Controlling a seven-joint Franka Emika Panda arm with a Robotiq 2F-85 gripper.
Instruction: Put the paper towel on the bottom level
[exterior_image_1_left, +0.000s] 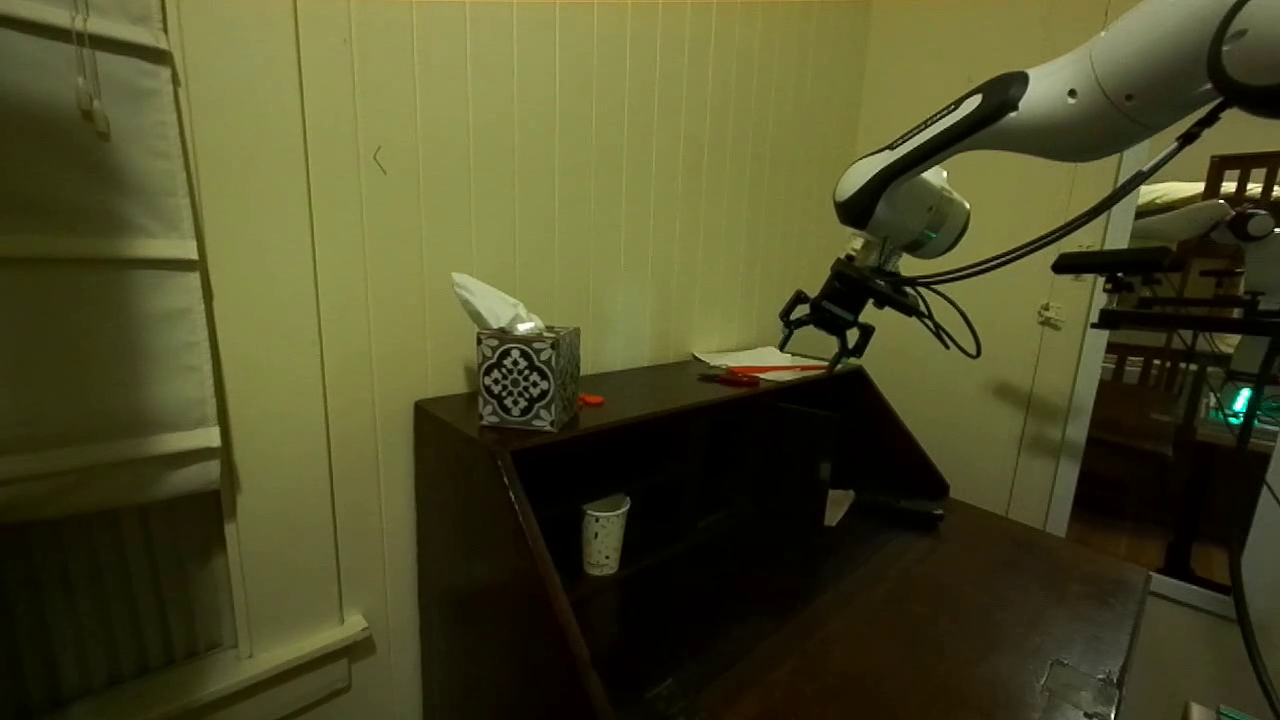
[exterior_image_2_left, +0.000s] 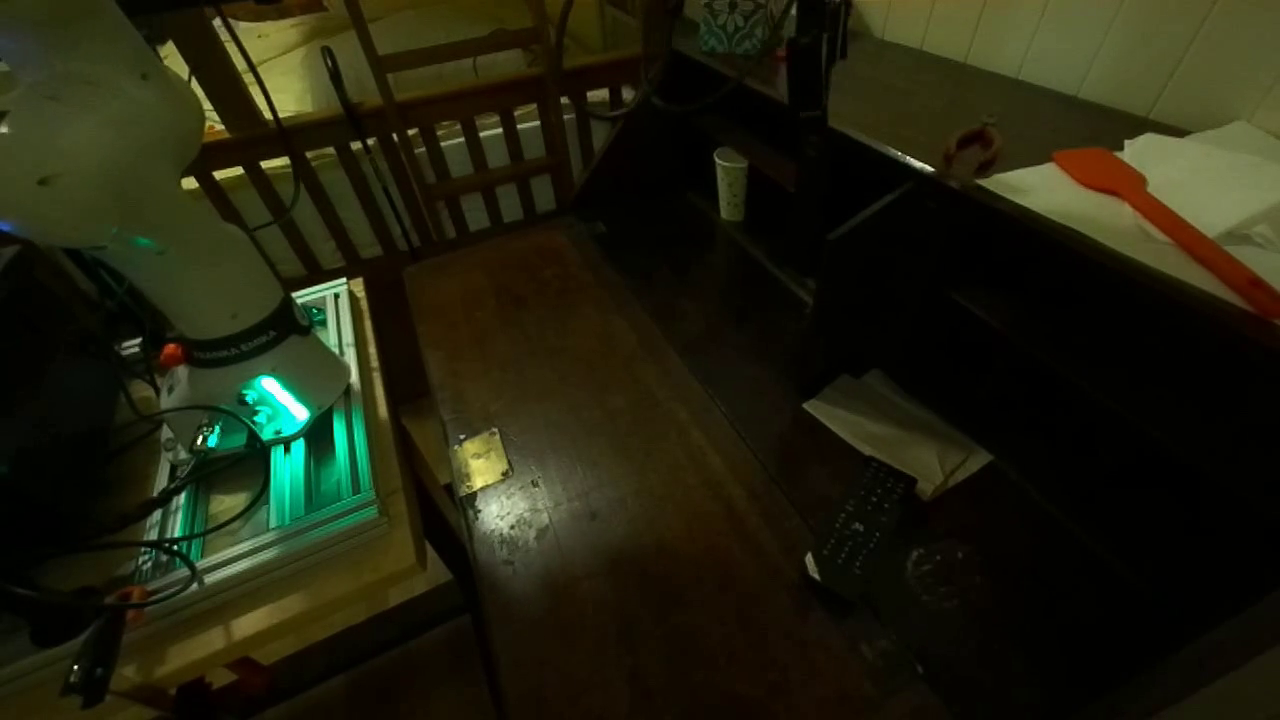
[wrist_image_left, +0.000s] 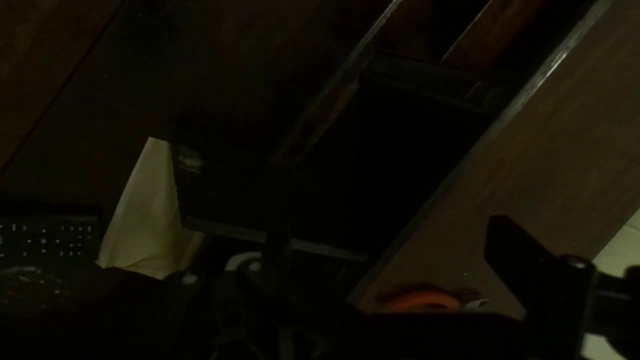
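Note:
The paper towel (exterior_image_2_left: 1215, 180) is a white, crumpled sheet on the cabinet's top board, with more white paper beneath it. It also shows in an exterior view (exterior_image_1_left: 745, 357) near the board's right end. A red spatula (exterior_image_2_left: 1170, 210) lies across the paper. My gripper (exterior_image_1_left: 808, 356) is open, with its fingers spread, near the right end of the top board. In the wrist view, the gap between the dark fingers (wrist_image_left: 387, 240) holds nothing. The paper towel is out of the wrist view. The bottom level (exterior_image_2_left: 620, 520) is the broad brown surface below, also visible in an exterior view (exterior_image_1_left: 930, 620).
A patterned tissue box (exterior_image_1_left: 525, 385) stands on the top board's left end. Red-handled pliers (exterior_image_1_left: 735, 379) lie near the paper. A speckled cup (exterior_image_1_left: 604, 537) stands in a cubby. Folded cream paper (exterior_image_2_left: 900, 430) and a black keypad (exterior_image_2_left: 865, 520) lie inside the cabinet.

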